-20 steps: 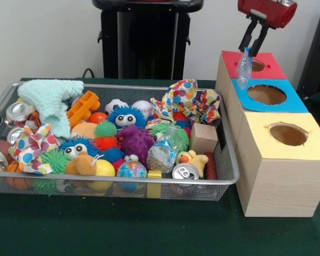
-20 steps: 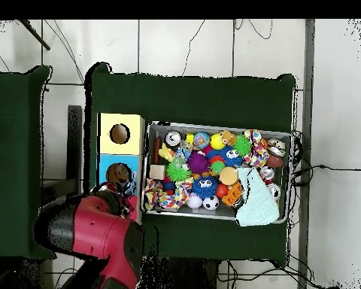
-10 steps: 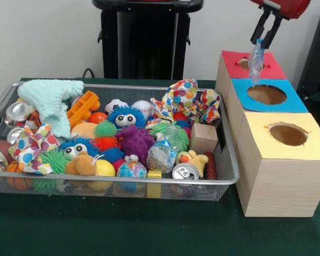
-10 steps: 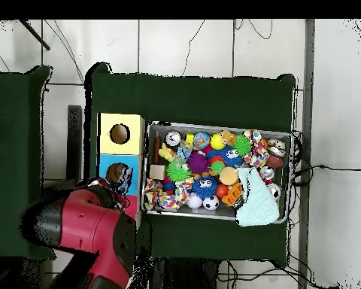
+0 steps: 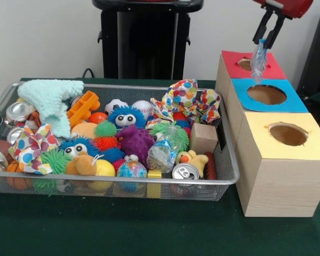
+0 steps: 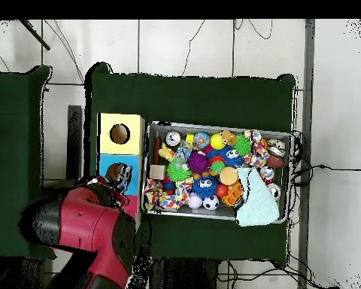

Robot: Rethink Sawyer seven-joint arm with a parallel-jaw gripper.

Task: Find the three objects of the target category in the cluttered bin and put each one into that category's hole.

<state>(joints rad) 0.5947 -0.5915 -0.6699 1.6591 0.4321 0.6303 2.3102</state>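
Crushed plastic bottle hangs clenched in the end effector above the hole; surroundings open.

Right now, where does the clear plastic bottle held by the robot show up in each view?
Front view: the plastic bottle hangs from the gripper at upper right, over the red-topped box by its hole.
Overhead view: visible at the end of the red arm, over the blue-topped box by its hole.
Shared landmark: the blue-topped box, next to the red one.
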